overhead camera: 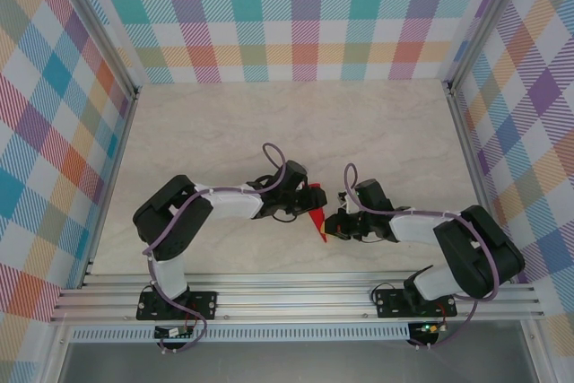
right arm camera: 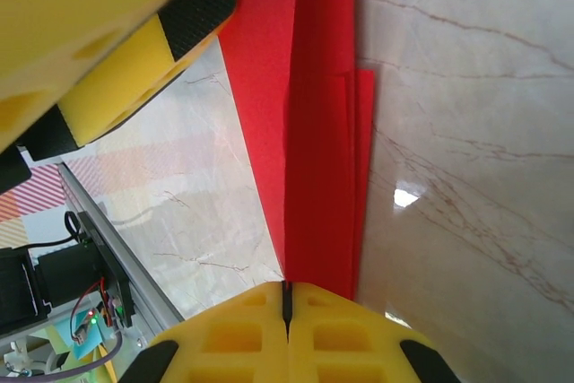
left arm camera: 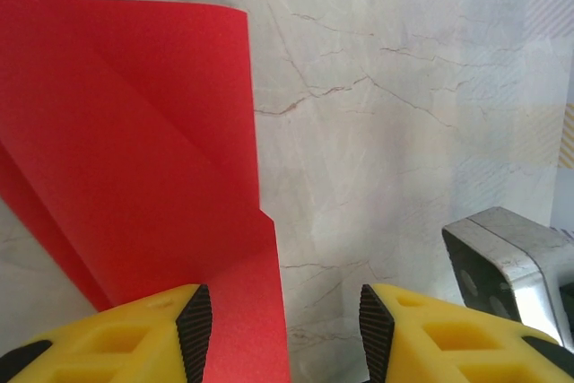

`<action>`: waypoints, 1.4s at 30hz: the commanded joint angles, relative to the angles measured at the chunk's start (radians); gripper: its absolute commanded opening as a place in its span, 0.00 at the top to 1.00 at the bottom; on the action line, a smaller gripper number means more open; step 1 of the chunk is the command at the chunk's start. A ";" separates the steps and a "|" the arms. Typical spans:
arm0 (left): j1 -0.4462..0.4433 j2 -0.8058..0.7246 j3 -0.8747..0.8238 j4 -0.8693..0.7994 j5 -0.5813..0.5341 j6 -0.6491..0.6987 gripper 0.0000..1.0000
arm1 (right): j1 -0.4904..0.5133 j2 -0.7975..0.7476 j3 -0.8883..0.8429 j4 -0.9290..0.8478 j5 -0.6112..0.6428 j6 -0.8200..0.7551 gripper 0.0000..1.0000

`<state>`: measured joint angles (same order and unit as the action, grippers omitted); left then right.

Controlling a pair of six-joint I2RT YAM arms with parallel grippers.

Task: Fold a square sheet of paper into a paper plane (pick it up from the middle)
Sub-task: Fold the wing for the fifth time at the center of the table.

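Looking down, we see both arms bent inward, meeting low over the middle of the table [overhead camera: 269,123]. Our right tool [right arm camera: 288,291] pinches the red paper plane [right arm camera: 314,132] by its narrow end. Our left tool [left arm camera: 285,320] stands parted, with the paper's edge between its fingers.

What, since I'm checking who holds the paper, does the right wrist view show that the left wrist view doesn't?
Right wrist: the right fingers shut on the paper's narrow end, one of the left fingers at upper left, and the rail with a circuit board. Left wrist: both left fingers standing apart, the paper's edge running between them, and a grey metal block at right. Both: the folded red paper over the marble table.
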<state>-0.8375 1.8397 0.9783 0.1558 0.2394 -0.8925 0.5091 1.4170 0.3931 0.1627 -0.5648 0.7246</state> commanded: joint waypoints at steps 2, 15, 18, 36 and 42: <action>-0.013 0.027 0.037 0.007 0.010 0.025 0.50 | -0.010 -0.024 0.018 -0.086 0.036 -0.020 0.94; -0.012 0.072 0.060 -0.018 0.009 0.033 0.51 | -0.011 0.154 0.039 -0.085 0.049 0.040 0.99; -0.013 0.063 0.063 -0.023 0.004 0.039 0.51 | -0.017 0.145 0.040 -0.100 0.052 0.042 1.00; -0.012 0.052 0.068 -0.003 0.055 0.097 0.48 | -0.060 0.203 0.030 -0.071 -0.004 0.081 0.99; -0.012 0.094 0.062 0.005 0.034 0.078 0.49 | -0.060 0.176 0.047 -0.122 0.016 0.073 0.96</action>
<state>-0.8375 1.9095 1.0233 0.1638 0.2764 -0.8181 0.4515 1.5623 0.4507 0.1341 -0.6815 0.7975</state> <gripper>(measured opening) 0.507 0.048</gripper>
